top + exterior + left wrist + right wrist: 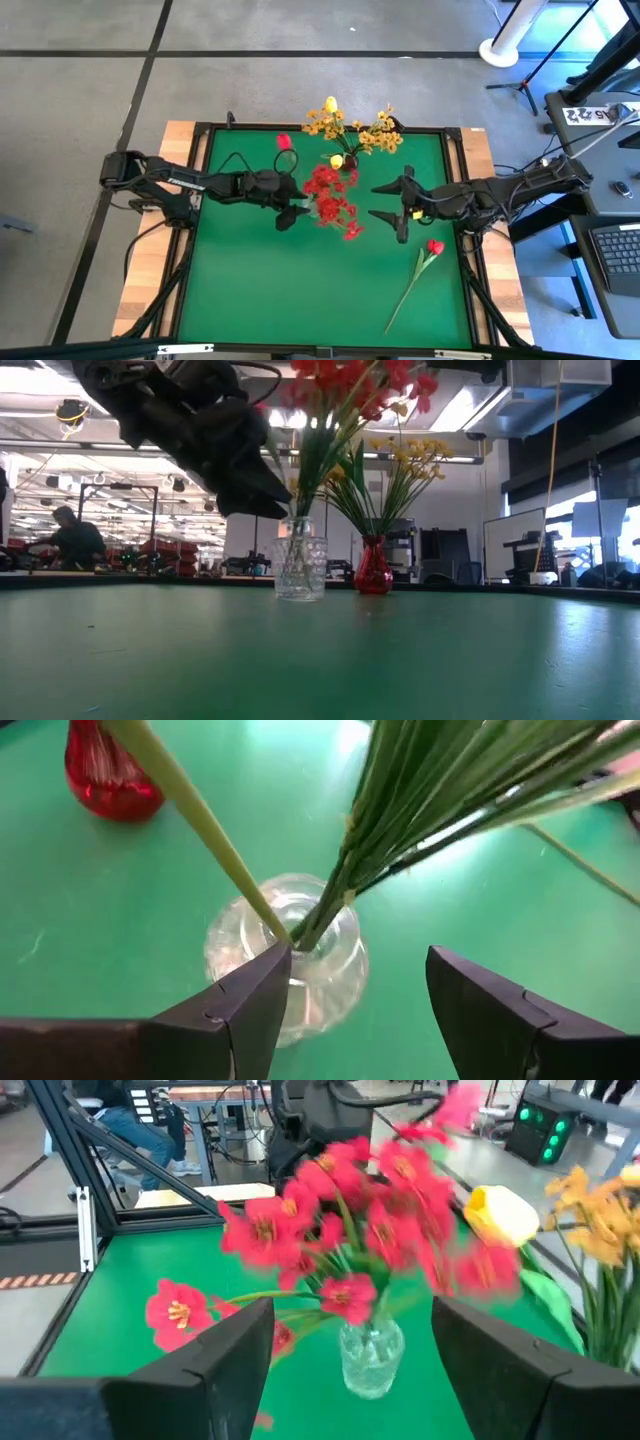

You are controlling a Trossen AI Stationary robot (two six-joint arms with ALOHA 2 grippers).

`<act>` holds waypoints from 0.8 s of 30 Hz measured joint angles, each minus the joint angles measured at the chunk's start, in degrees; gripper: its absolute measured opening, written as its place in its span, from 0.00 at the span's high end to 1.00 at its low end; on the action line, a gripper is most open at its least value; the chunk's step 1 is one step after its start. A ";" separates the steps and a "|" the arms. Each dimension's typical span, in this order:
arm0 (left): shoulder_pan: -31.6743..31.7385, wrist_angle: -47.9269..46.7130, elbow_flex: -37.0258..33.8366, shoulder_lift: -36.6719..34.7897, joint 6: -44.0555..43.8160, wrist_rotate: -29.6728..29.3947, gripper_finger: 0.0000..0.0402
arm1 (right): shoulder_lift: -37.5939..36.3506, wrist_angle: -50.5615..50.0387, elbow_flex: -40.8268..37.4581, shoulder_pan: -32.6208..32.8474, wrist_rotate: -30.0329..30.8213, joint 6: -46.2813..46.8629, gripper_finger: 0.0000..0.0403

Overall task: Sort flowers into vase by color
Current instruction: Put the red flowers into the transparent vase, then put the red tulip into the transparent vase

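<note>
A clear glass vase (300, 970) (300, 568) stands mid-table and holds red blossom clusters (330, 195) and a red tulip (284, 142) on a long stem (190, 805). Behind it a red vase (373, 570) holds yellow-orange sprays (375, 135) and yellow tulips (331, 104). One red tulip (433, 247) lies flat on the mat near the right edge. My left gripper (290, 208) (360, 965) is open just left of the clear vase, its fingers on either side above the vase's neck. My right gripper (383, 201) (350, 1315) is open, right of the vase and facing it.
The green mat (300, 290) has a raised black frame (190, 240) around it. Its near half holds only the lying tulip, whose stem (405, 295) slants toward the near edge. Beyond the table are desks and a seated person (75, 540).
</note>
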 joint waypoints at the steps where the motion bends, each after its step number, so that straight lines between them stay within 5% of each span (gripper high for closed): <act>1: -0.33 -1.59 0.00 -1.04 -0.04 -0.42 0.43 | -0.56 -0.87 0.02 0.00 0.00 1.23 0.33; 9: -6.79 -7.95 0.02 -14.16 1.88 -10.69 0.43 | -3.10 -15.79 -0.02 0.02 -2.94 12.00 0.33; 16: -7.52 -12.95 0.00 -19.16 0.56 -11.31 0.43 | -3.22 -17.26 -0.02 0.02 -4.49 15.74 0.33; 24: -15.27 -21.86 -0.11 -23.36 -6.11 -13.89 0.43 | -0.49 -35.39 0.02 0.05 -15.16 36.89 0.33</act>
